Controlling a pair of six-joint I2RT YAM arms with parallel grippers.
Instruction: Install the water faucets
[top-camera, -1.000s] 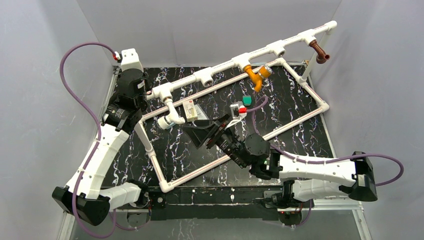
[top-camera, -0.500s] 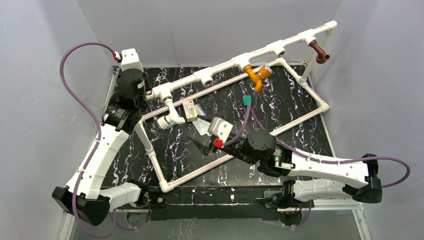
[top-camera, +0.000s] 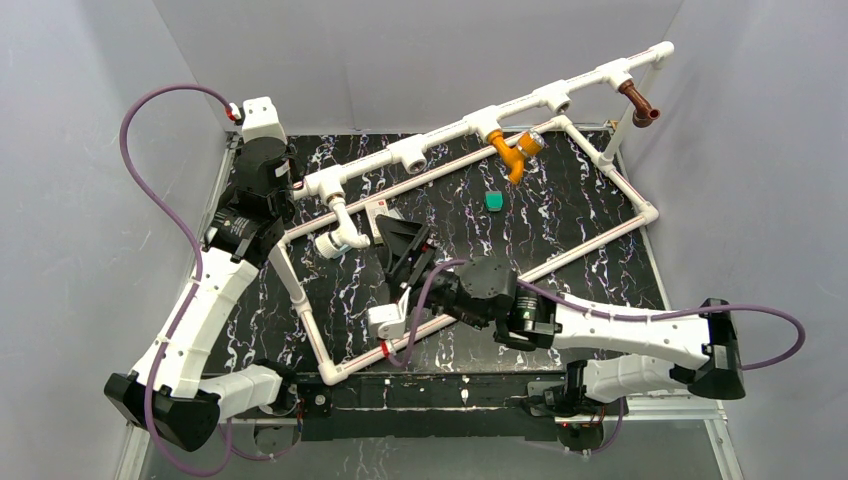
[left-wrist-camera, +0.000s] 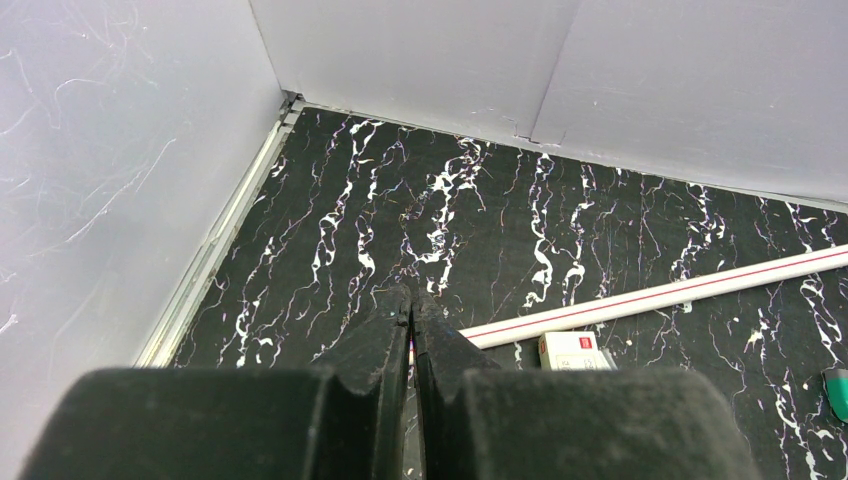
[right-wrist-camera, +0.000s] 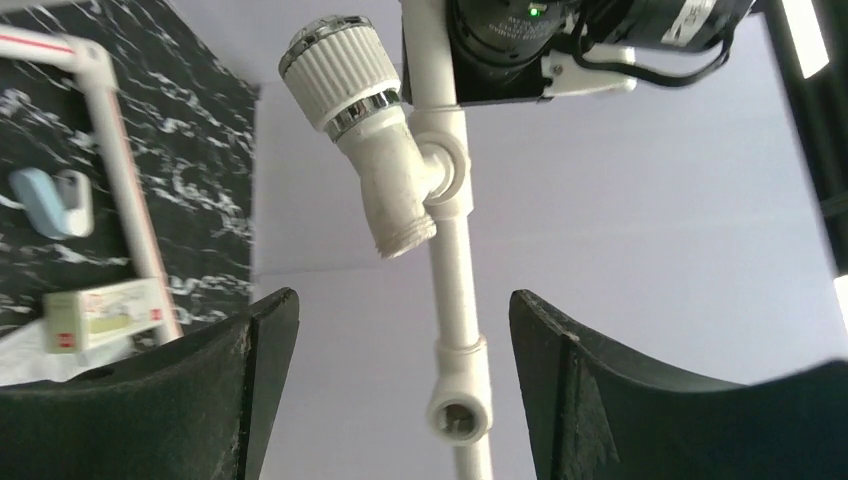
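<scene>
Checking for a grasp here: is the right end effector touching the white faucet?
Apart. The right wrist view shows the white faucet on its pipe, beyond the open right end effector, with a clear gap to both jaws.

— What is everything resting on?
— A black surface (top-camera: 570, 190) veined with white.
— And what lies on it?
— A white pipe frame (top-camera: 648, 213), its rectangle skewed from the near left corner toward the far right one. Inside it there's a small teal piece (top-camera: 494, 201) toward the far right. A small white box (left-wrist-camera: 575, 350) with a red mark lies just beside the far pipe, toward the left.
</scene>
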